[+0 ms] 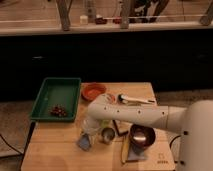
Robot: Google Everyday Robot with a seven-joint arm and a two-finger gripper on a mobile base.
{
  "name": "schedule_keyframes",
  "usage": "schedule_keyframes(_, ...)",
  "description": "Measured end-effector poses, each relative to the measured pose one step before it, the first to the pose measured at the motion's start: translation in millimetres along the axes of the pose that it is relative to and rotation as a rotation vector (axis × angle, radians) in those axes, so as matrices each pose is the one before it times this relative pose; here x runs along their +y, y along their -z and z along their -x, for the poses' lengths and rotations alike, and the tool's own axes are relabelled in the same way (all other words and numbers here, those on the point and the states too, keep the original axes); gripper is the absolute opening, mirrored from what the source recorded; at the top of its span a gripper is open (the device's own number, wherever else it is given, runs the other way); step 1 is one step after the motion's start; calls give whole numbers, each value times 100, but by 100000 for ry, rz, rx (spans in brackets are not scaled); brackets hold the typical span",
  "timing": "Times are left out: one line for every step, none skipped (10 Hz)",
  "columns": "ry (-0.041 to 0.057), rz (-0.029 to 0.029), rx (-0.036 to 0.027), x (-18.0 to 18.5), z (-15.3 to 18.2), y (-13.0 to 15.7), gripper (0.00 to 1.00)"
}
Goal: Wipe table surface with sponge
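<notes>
The sponge (pixel 83 144), a small grey-blue pad, lies flat on the light tan table surface (pixel 52 150) near the front left. My gripper (pixel 86 138) points down from the white arm (pixel 130 116) and is shut on the sponge, pressing it onto the wood. The arm reaches in from the right across the middle of the table. A little metal cup (pixel 107 135) stands just right of the sponge, close to the gripper.
A green tray (pixel 50 95) with small dark red pieces (pixel 58 111) sits at the back left. An orange dish (pixel 93 91) and a white-handled tool (pixel 135 100) are behind the arm. A dark red bowl (pixel 142 136) and a yellow stick (pixel 125 150) with a grey-blue flat piece (pixel 136 155) are front right.
</notes>
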Motion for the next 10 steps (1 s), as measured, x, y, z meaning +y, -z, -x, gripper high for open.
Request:
schedule_keyframes(2578, -674, -441, -1713, 641, -206, 0)
schedule_keyframes(3560, -574, -1196, -1913, 1033, -538, 0)
schedule_keyframes(4328, -140, -1877, -1672, 1315, -822, 0)
schedule_keyframes(3128, -125, -1563, -897, 1085, -662, 0)
schedule_keyframes(2573, 14, -1584, -694, 1200, -787, 0)
schedule_keyframes(1515, 272, -1499, -182, 1185, -762, 0)
schedule_keyframes(372, 326, -759, 216, 584, -397, 0)
schedule_keyframes(-377, 290, -687, 532, 425, -324, 0)
schedule_keyframes(-1601, 308, -572, 1219, 91, -138, 0)
schedule_keyframes(-1667, 98, -279, 1128, -166, 27, 0)
